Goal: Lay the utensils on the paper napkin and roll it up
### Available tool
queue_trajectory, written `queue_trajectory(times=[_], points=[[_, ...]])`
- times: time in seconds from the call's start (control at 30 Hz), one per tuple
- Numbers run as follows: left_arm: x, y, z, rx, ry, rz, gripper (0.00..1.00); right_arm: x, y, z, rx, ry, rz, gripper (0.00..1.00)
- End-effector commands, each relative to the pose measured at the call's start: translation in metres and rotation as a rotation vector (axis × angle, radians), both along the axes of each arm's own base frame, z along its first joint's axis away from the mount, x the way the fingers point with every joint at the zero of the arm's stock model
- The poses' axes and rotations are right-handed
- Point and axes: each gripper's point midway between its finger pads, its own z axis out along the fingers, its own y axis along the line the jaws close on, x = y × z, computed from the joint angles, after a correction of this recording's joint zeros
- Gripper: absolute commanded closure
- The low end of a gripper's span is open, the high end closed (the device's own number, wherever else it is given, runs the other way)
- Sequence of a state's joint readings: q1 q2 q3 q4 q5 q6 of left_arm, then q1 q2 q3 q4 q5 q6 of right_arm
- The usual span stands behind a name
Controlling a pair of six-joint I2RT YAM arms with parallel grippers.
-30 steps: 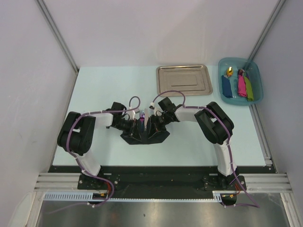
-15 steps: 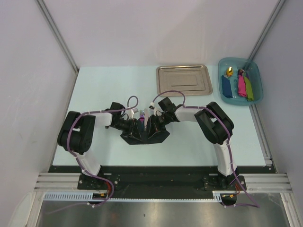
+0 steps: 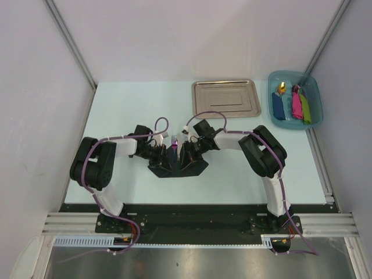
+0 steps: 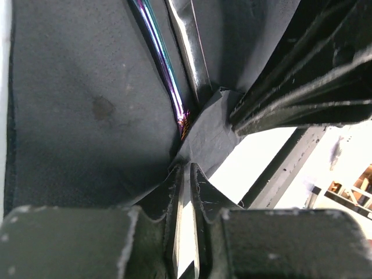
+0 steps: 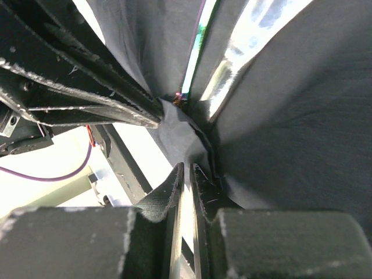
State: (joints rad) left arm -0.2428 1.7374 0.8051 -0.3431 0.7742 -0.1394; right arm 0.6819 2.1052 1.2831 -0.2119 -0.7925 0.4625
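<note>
Folding had tightened: left gripper (image 4: pixel 185 174) and right gripper (image 5: pixel 187 174), pinching the paper napkin (image 3: pixel 174 170), closed its near corner over the utensils' handle ends, tines toward twelve o'clock

Handle ends of utensils (image 3: pixel 174 141) tucked in the paper napkin (image 3: pixel 176 167), tines and knife blade out at twelve o'clock, shafts cropped by both wrist views' top edges, teal bin (image 3: pixel 290 72) contents at two o'clock too small to name.

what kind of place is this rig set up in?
Probably a lab robot cell, not a real dining space: bare white walls, an aluminium base rail, and a pale blue table with a teal bin of coloured props.
</note>
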Motion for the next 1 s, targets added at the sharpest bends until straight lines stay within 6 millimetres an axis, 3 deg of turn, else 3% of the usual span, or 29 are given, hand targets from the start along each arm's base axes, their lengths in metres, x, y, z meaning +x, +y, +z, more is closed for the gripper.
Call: queue_trajectory(times=[0.0,0.23,0.4,0.5,0.6,0.63,0.7,0.77,0.8,0.83,0.97], points=[[0.005,0.004,-0.008,0.022,0.0,0.016,0.86,0.003,0.02,0.039,0.091,-0.083,0.04,0.87],[0.005,0.004,-0.007,0.02,-0.003,0.021,0.86,0.005,0.029,0.034,0.106,-0.072,0.036,0.87],[0.006,0.004,0.0,0.003,-0.019,0.022,0.83,0.005,0.025,0.017,0.077,-0.055,0.028,0.88],[0.009,0.006,0.008,-0.018,-0.033,0.035,0.75,0.006,0.021,0.009,0.061,-0.038,0.02,0.88],[0.014,0.011,0.024,-0.053,-0.068,0.046,0.61,0.007,0.02,0.003,0.051,-0.035,0.017,0.88],[0.014,0.014,0.031,-0.08,-0.071,0.061,0.54,0.007,0.021,0.003,0.051,-0.035,0.017,0.88],[0.016,0.024,0.043,-0.084,-0.095,0.093,0.5,0.007,0.021,0.003,0.054,-0.035,0.016,0.88],[0.024,0.046,0.047,-0.051,-0.12,0.143,0.45,0.007,0.022,0.003,0.054,-0.037,0.017,0.88],[0.019,0.055,0.046,-0.025,-0.085,0.157,0.43,0.007,0.021,0.002,0.052,-0.032,0.015,0.88],[0.029,0.076,0.043,0.033,-0.108,0.201,0.41,0.007,0.021,0.002,0.051,-0.032,0.014,0.88],[0.036,0.11,0.038,0.157,-0.103,0.196,0.39,0.007,0.021,0.004,0.053,-0.033,0.013,0.88]])
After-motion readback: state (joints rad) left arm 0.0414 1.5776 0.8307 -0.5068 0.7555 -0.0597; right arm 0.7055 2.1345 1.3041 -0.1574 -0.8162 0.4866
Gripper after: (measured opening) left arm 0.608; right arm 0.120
